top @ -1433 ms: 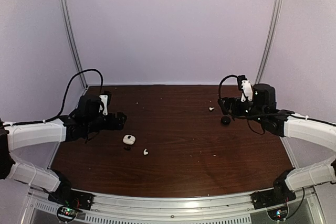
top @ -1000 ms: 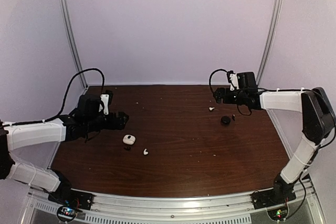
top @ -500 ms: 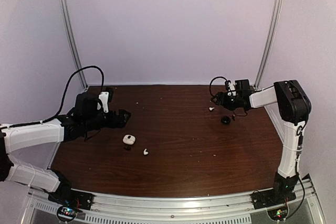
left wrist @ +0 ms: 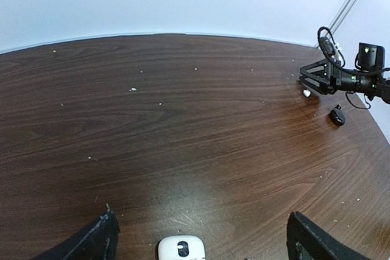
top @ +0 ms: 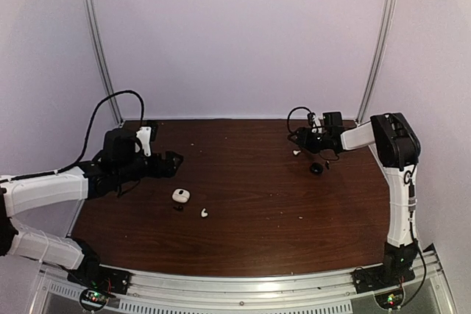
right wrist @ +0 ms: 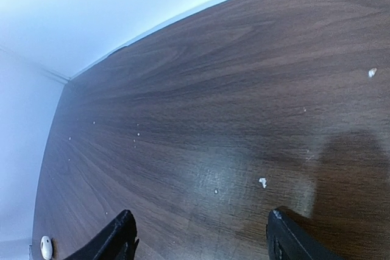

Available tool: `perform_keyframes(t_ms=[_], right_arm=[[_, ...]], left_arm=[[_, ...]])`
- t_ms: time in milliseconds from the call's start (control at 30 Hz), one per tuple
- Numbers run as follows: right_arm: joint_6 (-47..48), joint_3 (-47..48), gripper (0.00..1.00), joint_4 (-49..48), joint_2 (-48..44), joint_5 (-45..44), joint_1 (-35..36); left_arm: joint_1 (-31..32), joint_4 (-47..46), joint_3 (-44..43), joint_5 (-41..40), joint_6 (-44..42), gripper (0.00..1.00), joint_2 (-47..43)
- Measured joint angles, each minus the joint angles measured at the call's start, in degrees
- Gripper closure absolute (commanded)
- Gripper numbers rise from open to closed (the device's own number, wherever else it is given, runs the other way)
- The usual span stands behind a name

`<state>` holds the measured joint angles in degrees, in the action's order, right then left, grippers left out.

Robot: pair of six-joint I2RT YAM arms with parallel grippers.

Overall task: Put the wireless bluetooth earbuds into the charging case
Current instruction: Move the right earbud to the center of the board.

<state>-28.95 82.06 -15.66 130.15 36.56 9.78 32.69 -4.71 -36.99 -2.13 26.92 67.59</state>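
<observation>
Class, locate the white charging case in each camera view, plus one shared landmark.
Top external: the white charging case sits left of centre.
Left wrist: the case lies at the bottom edge, mid-frame.
Right wrist: the case is a tiny oval in the bottom-left corner.
Shared landmark: the table's back edge.

Left claw and right claw both hover low, jaws spread, empty.
</observation>
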Motion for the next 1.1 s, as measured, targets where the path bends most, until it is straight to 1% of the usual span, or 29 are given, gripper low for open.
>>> perform_keyframes(t_ms=[133,200,433,600,800,1033,1100], right_arm=[[-0.13,-0.33,0.27,-0.2,0.35,1.18,0.87],[-0.24,-1.75,0.27,-1.9,0.02,1.6,1.84],[-2.16,-11.02,0.28,-5.97,-4.87,3.48,6.16],[-4.94,-20.79,0.3,-12.57,-9.27,5.11,9.62],[-8.07,-28.87,0.33,-20.48,-11.89,7.08,15.5],[-11.34,-32.37,0.36,-27.23,-11.96,8.85,24.55],[-12.13,-33.05,0.36,-28.79,-11.93,9.18,27.02]], left_arm=[[0.0,0.02,0.0,-0.26,0.24,0.02,-0.57],[0.0,0.07,0.02,-0.39,0.66,0.02,-1.27],[0.0,0.13,1.27,-0.39,2.05,0.02,-5.86],[0.0,0.11,2.58,-0.15,2.8,0.02,-7.67],[0.0,1.25,3.69,0.02,3.91,0.02,-9.05],[0.02,7.06,4.55,-0.02,7.56,0.03,-10.51],[0.04,9.81,4.72,-0.2,8.72,0.06,-10.23]])
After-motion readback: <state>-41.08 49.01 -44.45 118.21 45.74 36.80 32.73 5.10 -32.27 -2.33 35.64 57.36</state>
